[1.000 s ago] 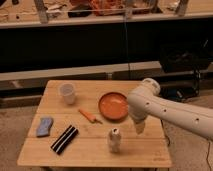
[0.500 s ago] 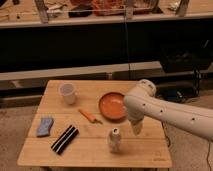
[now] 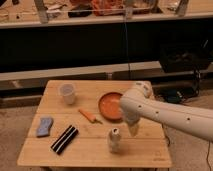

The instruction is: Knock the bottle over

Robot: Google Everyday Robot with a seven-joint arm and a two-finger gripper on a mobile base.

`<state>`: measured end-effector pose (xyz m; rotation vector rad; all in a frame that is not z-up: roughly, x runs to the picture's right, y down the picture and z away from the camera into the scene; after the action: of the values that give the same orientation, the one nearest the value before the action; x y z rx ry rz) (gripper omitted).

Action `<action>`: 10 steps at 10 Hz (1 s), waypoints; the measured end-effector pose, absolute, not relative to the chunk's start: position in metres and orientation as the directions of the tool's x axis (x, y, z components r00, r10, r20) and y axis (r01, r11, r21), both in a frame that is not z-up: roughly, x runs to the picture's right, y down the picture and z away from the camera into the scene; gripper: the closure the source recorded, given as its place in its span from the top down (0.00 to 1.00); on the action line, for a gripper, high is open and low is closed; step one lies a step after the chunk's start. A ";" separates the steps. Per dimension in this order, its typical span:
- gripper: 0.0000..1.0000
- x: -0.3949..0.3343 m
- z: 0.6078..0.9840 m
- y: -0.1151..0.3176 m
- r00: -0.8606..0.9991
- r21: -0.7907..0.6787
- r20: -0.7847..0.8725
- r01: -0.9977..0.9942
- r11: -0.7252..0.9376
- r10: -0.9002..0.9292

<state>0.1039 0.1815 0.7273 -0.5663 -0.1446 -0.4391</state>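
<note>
The bottle [image 3: 114,139] is small, pale whitish-grey, with a narrower top bearing a dark mark. It stands upright near the front edge of the wooden table [image 3: 95,156], right of centre. My gripper [image 3: 133,129] hangs from the white arm [image 3: 165,114] that reaches in from the right. It is just right of the bottle, near the height of its top, a short gap away.
A translucent white cup [image 3: 67,93] stands at the back left. An orange plate [image 3: 110,105] lies behind the bottle, partly under the arm. An orange carrot-like item [image 3: 89,115], a blue sponge [image 3: 44,126] and a black striped bar [image 3: 64,139] lie to the left.
The arm has moved left and down, bringing the gripper closer to the bottle. The bottle still stands upright in the same place.
</note>
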 end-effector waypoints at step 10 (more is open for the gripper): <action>0.01 0.056 0.713 0.208 0.813 -0.433 0.357 0.581 0.689 -0.461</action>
<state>0.0556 0.2082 0.7130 -0.5601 -0.2280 -0.5880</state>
